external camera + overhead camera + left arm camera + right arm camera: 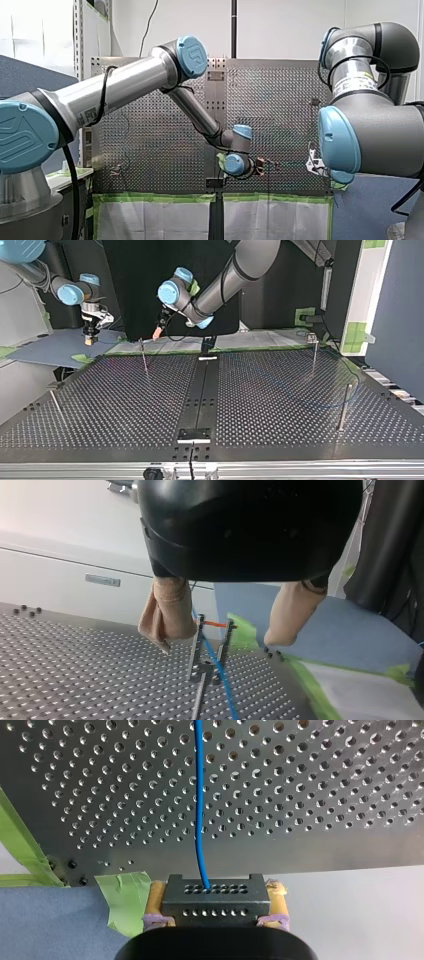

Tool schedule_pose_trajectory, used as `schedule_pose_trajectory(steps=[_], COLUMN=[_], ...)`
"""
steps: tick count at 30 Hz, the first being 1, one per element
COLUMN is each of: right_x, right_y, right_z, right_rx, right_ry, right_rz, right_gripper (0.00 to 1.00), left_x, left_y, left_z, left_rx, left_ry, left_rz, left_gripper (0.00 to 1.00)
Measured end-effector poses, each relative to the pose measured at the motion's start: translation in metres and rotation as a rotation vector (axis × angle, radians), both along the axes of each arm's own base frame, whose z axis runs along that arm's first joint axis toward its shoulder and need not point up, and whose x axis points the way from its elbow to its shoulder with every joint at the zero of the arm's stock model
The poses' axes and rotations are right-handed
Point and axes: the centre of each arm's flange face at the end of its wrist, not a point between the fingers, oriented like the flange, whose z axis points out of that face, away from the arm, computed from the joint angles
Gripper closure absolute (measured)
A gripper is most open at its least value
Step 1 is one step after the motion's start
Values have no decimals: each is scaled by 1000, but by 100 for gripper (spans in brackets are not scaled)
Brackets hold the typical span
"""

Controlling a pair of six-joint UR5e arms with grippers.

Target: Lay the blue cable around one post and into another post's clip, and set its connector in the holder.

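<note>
In the right wrist view my right gripper (215,912) is shut on the black connector (215,897), with yellow pads at both its sides. The blue cable (200,810) leaves the connector and runs out over the perforated table (325,795). My left gripper (222,637) stands open, its beige pads (167,607) wide apart, just above a post's clip (210,645); the blue cable (220,672) passes through that clip. At the top view's left my right gripper (90,338) hangs off the table's far edge. My left gripper (158,333) is beside the far post (144,356).
Thin posts stand at the top view's right (342,407), far right (314,352) and near left (55,402). A black holder block (194,434) sits at the near middle edge. Green tape (122,897) and a blue mat (55,347) border the table.
</note>
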Motion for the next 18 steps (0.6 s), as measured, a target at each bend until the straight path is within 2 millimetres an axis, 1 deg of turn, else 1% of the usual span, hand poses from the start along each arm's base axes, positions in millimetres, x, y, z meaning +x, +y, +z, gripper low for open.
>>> schedule_pose_trajectory(steps=[6,11,14,16,18], right_x=[-8,-11,-11,-10,-8], right_y=[-1,-1,0,1,0], right_z=[2,6,14,23,34], right_rx=[1,4,3,-4,-13], right_ry=[11,28,31,30,29], right_rz=[-30,-43,-44,-41,-36], right_gripper=[100,100,100,100,100], left_x=[4,6,3,-1,-6], left_y=[11,21,27,31,35], left_z=[22,42,52,57,58], left_rx=[-42,-71,-75,-74,-67], left_ry=[-25,-51,-56,-55,-49], left_rz=[27,57,63,64,65], left_gripper=[0,0,0,0,0])
